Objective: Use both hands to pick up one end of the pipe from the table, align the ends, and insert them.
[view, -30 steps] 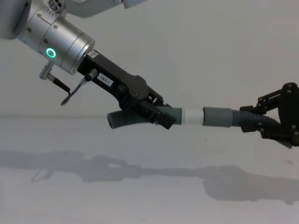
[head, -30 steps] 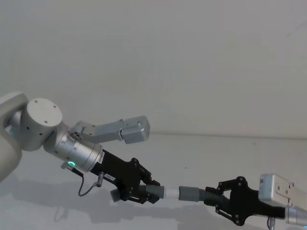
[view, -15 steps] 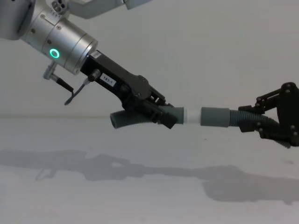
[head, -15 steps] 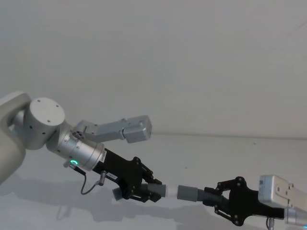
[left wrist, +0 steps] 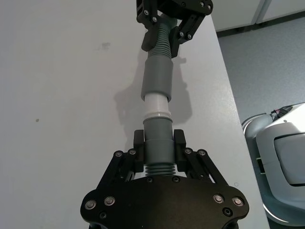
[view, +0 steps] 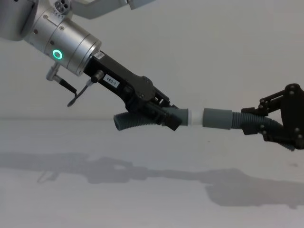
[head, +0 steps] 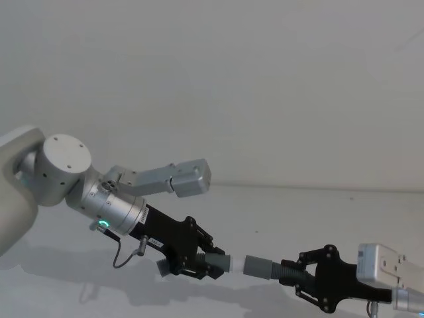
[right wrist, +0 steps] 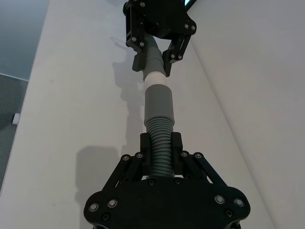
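Both pieces of the pipe hang in the air above the table [view: 142, 190]. My left gripper [view: 166, 116] is shut on the ribbed piece [view: 130, 121] just behind its white tip [view: 194, 117]. My right gripper [view: 263, 126] is shut on the ribbed part of the other piece, behind its wide grey cuff [view: 217, 118]. The two ends stand in one line, and the white tip [left wrist: 156, 105] reaches into the mouth of the cuff [left wrist: 157, 78], with a short white band left showing. In the head view the left gripper [head: 205, 262] and right gripper [head: 305, 278] face each other low in the picture.
The white table [left wrist: 57, 95] lies bare below the pipe, with its edge [left wrist: 228, 81] beside the arms. A plain white wall [head: 212, 86] stands behind. A silver link of the left arm [head: 169, 177] juts out above the left gripper.
The left gripper has pushed its piece toward the right one. The white band showing between the two pieces has grown shorter. The right gripper has shifted slightly toward the left.
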### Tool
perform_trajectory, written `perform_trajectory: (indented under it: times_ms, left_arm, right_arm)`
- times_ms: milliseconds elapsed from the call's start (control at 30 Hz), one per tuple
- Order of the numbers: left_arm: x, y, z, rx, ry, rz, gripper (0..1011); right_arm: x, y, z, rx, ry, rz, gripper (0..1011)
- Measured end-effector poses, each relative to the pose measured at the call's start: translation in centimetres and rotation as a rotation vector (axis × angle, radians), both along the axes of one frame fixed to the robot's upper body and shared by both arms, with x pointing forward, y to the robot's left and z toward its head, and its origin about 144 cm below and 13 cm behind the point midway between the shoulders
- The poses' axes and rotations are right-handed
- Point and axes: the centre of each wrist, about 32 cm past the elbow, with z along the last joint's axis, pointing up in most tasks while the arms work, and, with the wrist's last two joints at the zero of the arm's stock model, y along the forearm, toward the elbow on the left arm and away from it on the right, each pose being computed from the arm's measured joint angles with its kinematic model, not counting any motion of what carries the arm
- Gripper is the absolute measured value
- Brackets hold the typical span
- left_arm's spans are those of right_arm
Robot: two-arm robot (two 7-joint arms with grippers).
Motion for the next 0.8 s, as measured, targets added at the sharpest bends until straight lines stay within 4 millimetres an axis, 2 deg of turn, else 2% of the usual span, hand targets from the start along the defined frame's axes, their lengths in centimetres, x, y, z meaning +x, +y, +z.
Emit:
perform_trajectory:
  times_ms: [800]
  left_arm:
    - [0.05,-0.24,-0.18,-0.003,0.028,-0.027,327]
  right_arm:
    - [0.16,0.14,0.09,0.002,-0.01,0.016,226]
